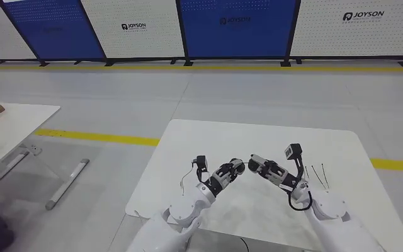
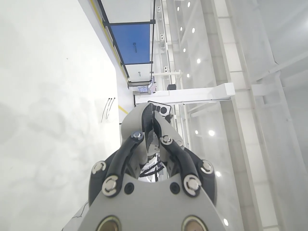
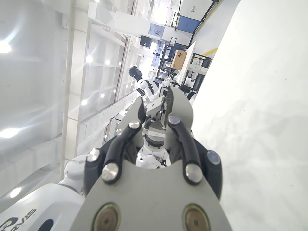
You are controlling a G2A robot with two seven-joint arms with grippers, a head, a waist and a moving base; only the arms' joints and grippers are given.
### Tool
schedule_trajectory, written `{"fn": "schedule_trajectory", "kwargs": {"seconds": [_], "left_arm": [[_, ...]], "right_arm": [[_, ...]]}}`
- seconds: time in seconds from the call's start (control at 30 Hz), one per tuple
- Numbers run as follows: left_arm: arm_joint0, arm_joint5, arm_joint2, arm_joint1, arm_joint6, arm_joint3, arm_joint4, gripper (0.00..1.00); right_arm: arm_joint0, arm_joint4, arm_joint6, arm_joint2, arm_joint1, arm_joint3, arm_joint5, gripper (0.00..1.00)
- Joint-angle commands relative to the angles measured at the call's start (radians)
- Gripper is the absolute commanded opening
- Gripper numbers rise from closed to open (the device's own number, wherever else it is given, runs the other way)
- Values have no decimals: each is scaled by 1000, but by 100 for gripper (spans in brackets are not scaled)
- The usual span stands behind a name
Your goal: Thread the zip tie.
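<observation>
**Zip ties, black plastic, three: lying on the table, a fourth held in the left gripper**

Left gripper: grey fingers with ribbed black pads, pressed together. A thin strap is held between them.

Right gripper: fingers apart, nothing in the gap.

Position of the pair: in the top view the two tips face each other, close but not touching, above the middle of the white rectangular table.

Three thin black plastic zip ties: they lie flat and side by side on the table beside the right forearm, well apart from both grippers. The small heads sit together at one end, and the tails are slightly wavy.

Handling, as judged:
- **Feel:** very light, smooth and springy. A strap should bend readily and may slide when nudged.
- **Pickup:** each lies low on the tabletop, so a pinch needs the fingertips down at the surface. The close neighbours may come up with it.
- **Hold points:** just behind the head with one gripper, and near the tail tip with the other, so the free end does not droop away from the slot.
</observation>
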Motion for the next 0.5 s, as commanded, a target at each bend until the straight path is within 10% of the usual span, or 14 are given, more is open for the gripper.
{"fn": "schedule_trajectory", "kwargs": {"seconds": [0.0, 0.3, 0.37, 0.47], "left_arm": [[1, 9, -1, 0, -2, -2, -3, 0], [21, 88, -47, 12, -97, -18, -59, 0], [23, 169, -61, 17, -191, -19, -146, 0], [23, 169, -61, 17, -191, -19, -146, 0]], "right_arm": [[-3, 3, 1, 6, 0, -2, 3, 100], [-32, 40, -21, 74, 5, -9, 0, 100], [-39, 122, 61, 78, 7, -15, 90, 100], [-39, 122, 61, 78, 7, -15, 90, 100]]}}
